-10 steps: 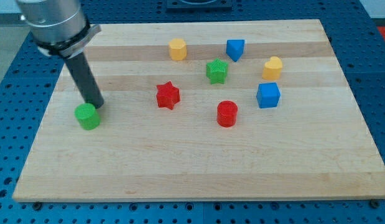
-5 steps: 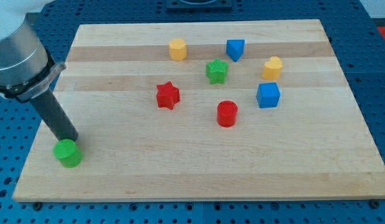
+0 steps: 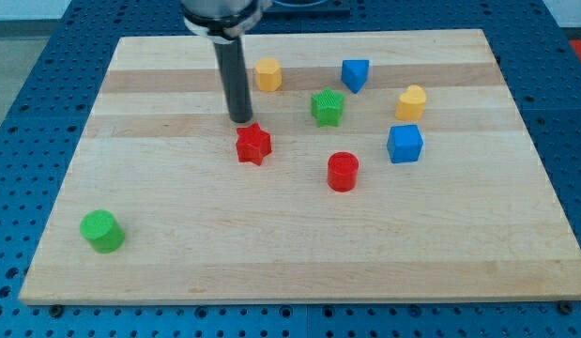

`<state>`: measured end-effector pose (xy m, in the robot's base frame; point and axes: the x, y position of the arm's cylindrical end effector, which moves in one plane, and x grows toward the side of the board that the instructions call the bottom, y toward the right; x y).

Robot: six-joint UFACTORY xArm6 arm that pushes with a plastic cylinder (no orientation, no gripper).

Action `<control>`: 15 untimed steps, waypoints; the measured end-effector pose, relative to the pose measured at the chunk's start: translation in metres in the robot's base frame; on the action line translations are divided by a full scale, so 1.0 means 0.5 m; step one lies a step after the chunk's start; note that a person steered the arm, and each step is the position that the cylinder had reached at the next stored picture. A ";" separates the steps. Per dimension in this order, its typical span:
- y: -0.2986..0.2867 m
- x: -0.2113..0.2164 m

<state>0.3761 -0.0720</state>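
My tip (image 3: pixel 241 120), a bare rod with no gripper, sits at the red star's (image 3: pixel 253 144) 11 o'clock, just touching. Off-centre contact risks the star spinning sideways toward the red cylinder (image 3: pixel 343 172).

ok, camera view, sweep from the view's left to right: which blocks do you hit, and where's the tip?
Green cylinder → red star → yellow hexagon → green star → red cylinder → blue triangular block → blue cube → yellow heart-like block. My tip sits just above-left of the red star.

Open board between the lone green cylinder (image 3: pixel 102 231) and the red star (image 3: pixel 253 144).
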 end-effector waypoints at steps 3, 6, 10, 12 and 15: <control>0.148 0.013; 0.027 0.091; -0.084 0.142; -0.141 0.181; -0.128 0.168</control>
<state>0.4600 -0.1361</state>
